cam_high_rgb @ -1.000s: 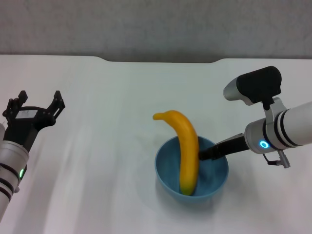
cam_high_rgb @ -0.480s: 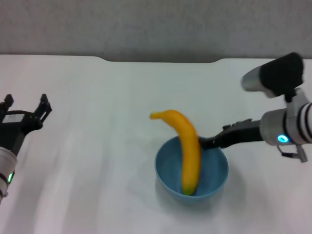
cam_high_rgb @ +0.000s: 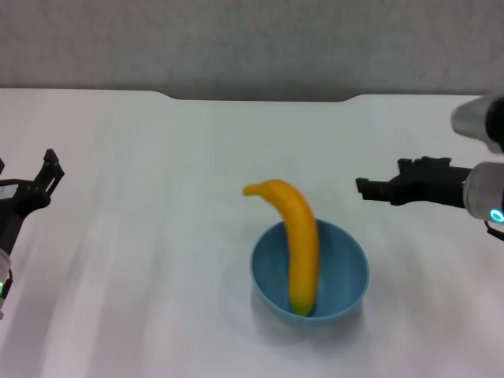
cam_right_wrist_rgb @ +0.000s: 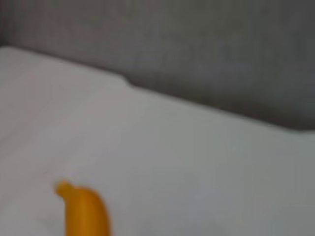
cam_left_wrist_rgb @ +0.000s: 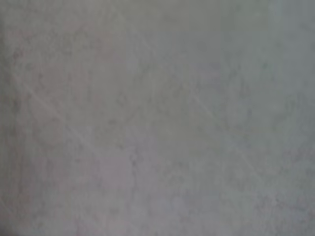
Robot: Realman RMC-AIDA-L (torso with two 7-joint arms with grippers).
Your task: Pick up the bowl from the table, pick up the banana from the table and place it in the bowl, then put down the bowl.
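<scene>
The light-blue bowl [cam_high_rgb: 346, 276] stands on the white table [cam_high_rgb: 157, 236], right of centre and near the front. The yellow banana [cam_high_rgb: 298, 236] lies in it, its lower end in the bowl's bottom and its stem end arching over the far-left rim. The banana's upper end also shows in the right wrist view [cam_right_wrist_rgb: 84, 212]. My right gripper [cam_high_rgb: 367, 189] hovers open and empty, up and to the right of the bowl, apart from it. My left gripper [cam_high_rgb: 27, 175] is open and empty at the table's far left edge.
The table's far edge has a shallow notch [cam_high_rgb: 260, 98] with a grey wall behind it. The left wrist view shows only the grey wall.
My right gripper has let go of the banana and drawn back up and to the right. My left arm has moved further left. The bowl with the banana stays put.
</scene>
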